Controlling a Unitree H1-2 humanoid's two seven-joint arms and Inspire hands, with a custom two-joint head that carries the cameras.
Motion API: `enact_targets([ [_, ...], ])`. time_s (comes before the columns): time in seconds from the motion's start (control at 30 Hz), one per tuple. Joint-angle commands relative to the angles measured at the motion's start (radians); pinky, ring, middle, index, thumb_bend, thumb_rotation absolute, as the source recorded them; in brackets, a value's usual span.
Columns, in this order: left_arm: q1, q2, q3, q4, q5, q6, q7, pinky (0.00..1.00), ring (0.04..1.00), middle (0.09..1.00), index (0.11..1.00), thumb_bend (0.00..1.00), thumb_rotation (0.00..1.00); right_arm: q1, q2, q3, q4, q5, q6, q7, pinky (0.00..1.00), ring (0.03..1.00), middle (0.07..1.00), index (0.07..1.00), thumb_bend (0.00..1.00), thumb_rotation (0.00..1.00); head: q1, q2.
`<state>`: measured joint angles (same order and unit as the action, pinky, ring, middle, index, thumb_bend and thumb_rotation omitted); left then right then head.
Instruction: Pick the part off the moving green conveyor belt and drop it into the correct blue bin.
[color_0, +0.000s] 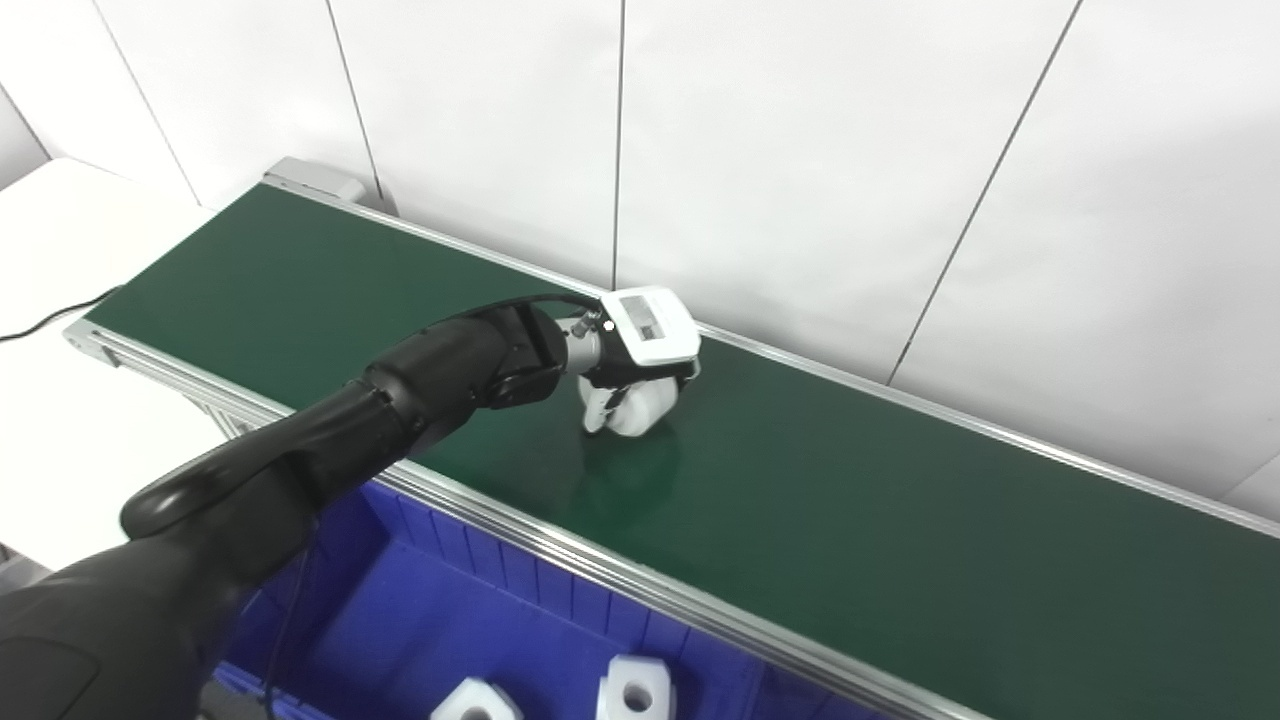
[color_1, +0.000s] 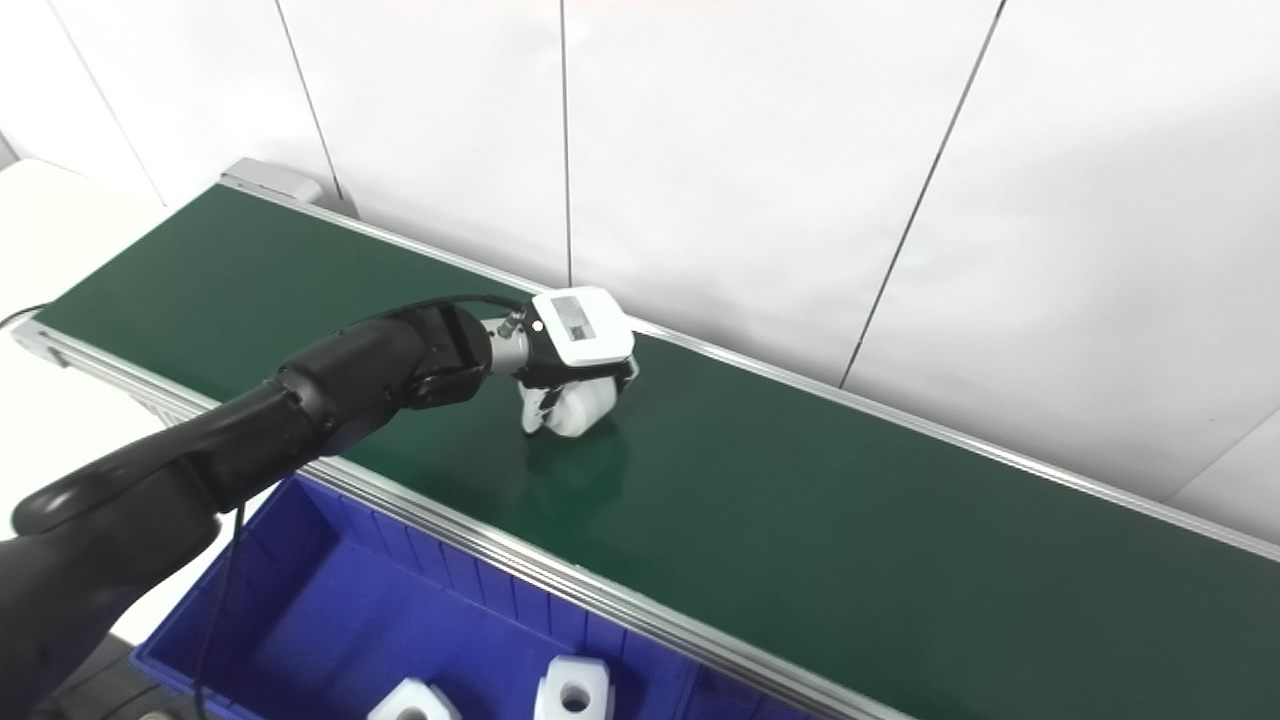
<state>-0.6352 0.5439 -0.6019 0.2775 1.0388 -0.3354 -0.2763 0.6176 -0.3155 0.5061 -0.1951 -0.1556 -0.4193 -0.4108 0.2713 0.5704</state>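
Observation:
A white plastic part (color_0: 638, 410) sits on the green conveyor belt (color_0: 850, 500), near the belt's middle. My left hand (color_0: 648, 335), with its white back plate facing up, reaches over the belt from the left and sits on top of the part. Its fingers curl down around the part's sides and are closed on it. The part still touches the belt surface. The same hand (color_1: 580, 335) and part (color_1: 578, 410) show in the right eye view. My right hand is not in view.
A blue bin (color_0: 420, 600) stands below the belt's near metal rail (color_0: 600, 560) and holds two white parts (color_0: 635, 690). A white panelled wall runs close behind the belt. A white table (color_0: 60, 230) lies to the left.

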Motion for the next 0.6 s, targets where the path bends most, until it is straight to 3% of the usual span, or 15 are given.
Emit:
enact_targets([
  [0.0, -0.018, 0.045, 0.053, -0.136, -0.074, -0.009, -0.045, 0.44, 0.397, 0.470, 0.520, 0.50, 0.00, 0.020, -0.008, -0.009, -0.053, 0.010, -0.051, 0.008, 1.00, 1.000, 1.000, 1.000, 0.98, 1.00, 0.029, 0.021],
  [0.13, 0.050, 0.080, 0.110, -0.354, -0.133, -0.021, -0.104, 0.44, 0.420, 0.544, 0.486, 0.50, 0.00, 0.047, -0.011, -0.040, -0.097, 0.064, -0.050, 0.062, 1.00, 1.000, 1.000, 1.000, 1.00, 1.00, 0.086, 0.051],
  [0.3, 0.169, 0.117, 0.209, -0.574, -0.223, 0.035, -0.197, 0.42, 0.413, 0.521, 0.496, 0.50, 0.00, 0.072, 0.001, -0.094, -0.145, 0.117, -0.050, 0.143, 1.00, 1.000, 1.000, 1.000, 1.00, 1.00, 0.183, 0.099],
  [0.57, 0.462, 0.162, 0.381, -0.748, -0.282, 0.092, -0.249, 0.37, 0.372, 0.467, 0.538, 0.50, 0.00, 0.092, 0.043, -0.161, -0.189, 0.213, -0.045, 0.258, 1.00, 1.000, 1.000, 1.000, 1.00, 0.99, 0.268, 0.126],
])
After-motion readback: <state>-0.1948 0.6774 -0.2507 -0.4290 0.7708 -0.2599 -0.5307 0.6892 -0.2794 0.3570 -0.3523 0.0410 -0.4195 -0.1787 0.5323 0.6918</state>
